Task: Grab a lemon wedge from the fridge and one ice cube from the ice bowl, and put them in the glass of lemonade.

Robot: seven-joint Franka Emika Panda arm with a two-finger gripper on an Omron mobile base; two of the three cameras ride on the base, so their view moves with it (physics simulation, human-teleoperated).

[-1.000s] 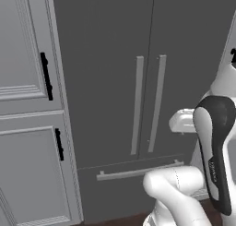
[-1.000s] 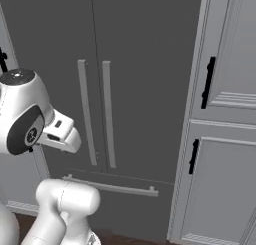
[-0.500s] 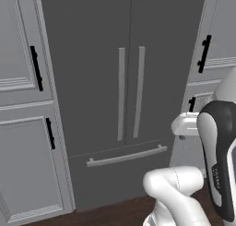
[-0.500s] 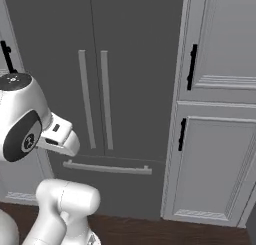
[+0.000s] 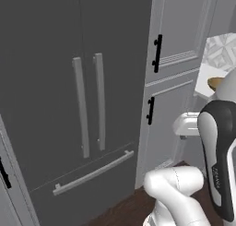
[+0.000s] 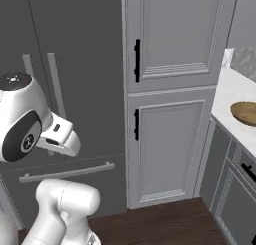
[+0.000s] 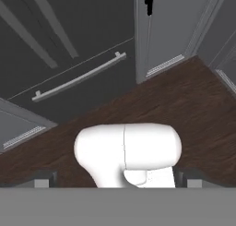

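Two fridge [image 5: 69, 82] doors are standing shut, their long bar handles [image 5: 90, 105] running upright, side by side; the drawer handle [image 7: 78, 77] below is lying level; the ice bowl [image 6: 246, 113] is sitting on the white table [image 6: 227, 96] far right, its contents hidden; grey cabinets [image 6: 170, 114] are standing between; the pincer [image 7: 117, 181] is hanging released, grasping nothing.

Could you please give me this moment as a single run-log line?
fridge: doors shut | gripper: open, empty, facing floor | ice bowl: on counter, right | lemon wedge: not fetched
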